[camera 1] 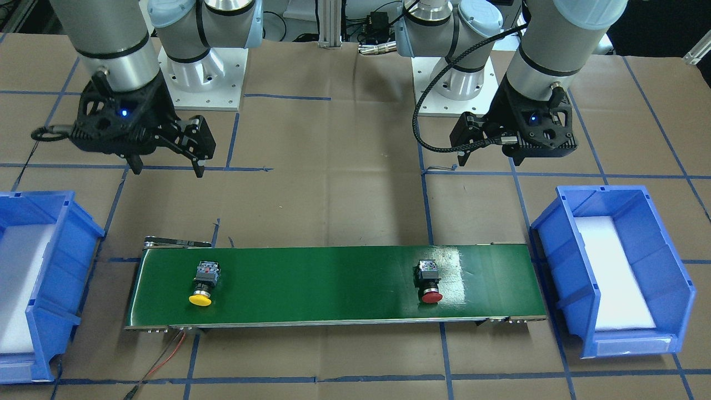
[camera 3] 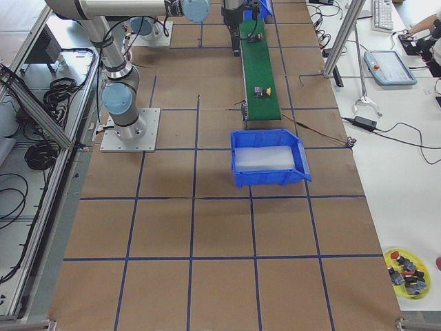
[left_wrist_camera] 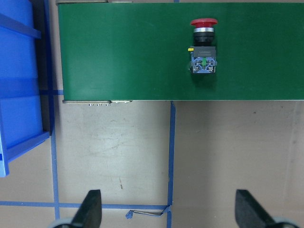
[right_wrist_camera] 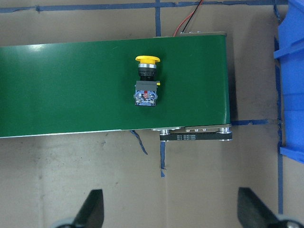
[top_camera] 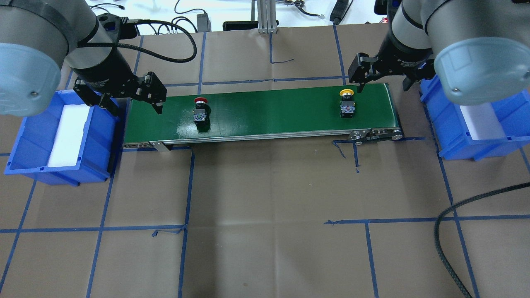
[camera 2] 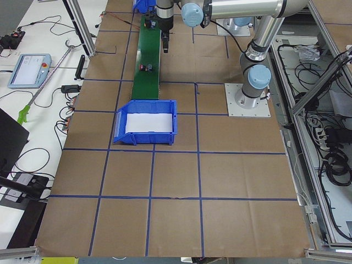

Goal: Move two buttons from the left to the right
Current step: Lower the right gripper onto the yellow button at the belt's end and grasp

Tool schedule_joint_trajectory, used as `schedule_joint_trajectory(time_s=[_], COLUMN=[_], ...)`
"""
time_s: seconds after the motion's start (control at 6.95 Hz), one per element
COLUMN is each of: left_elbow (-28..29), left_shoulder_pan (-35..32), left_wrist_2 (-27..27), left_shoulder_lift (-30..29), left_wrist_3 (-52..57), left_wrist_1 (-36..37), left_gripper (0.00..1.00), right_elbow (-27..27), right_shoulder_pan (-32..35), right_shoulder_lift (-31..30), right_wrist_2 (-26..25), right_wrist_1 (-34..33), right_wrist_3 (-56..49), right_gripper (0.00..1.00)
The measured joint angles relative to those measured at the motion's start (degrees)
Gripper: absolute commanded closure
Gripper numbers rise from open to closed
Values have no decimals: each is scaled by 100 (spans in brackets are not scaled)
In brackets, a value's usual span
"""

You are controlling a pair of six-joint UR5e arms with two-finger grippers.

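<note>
there, two buttons [camera 1: 204,282] [camera 1: 429,280] on one belt [camera 1: 333,286]

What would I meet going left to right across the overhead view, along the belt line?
First the left blue bin → red-capped button → yellow-capped button → right blue bin.

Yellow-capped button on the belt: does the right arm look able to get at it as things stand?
Probably yes. The yellow-capped button lies alone on the green belt, with nothing over or beside it, and the right pincer hangs open and empty nearby.
</note>
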Motion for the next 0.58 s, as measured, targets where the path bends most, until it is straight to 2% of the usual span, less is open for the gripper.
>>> schedule_joint_trajectory(time_s=[0.29, 0.58], left_elbow=[-7, -26], left_shoulder_pan=[3, 4], left_wrist_2=[0, 0], left_shoulder_lift=[12, 18], left_wrist_3=[11, 6], left_wrist_1=[1, 1], left_gripper=[0, 0], right_elbow=[-11, -13], right_shoulder_pan=[-83, -342], right_shoulder_lift=[657, 1241], right_wrist_2=[2, -21], right_wrist_1=[-767, -1241], right_wrist_3=[5, 40], right_gripper=[0, 1])
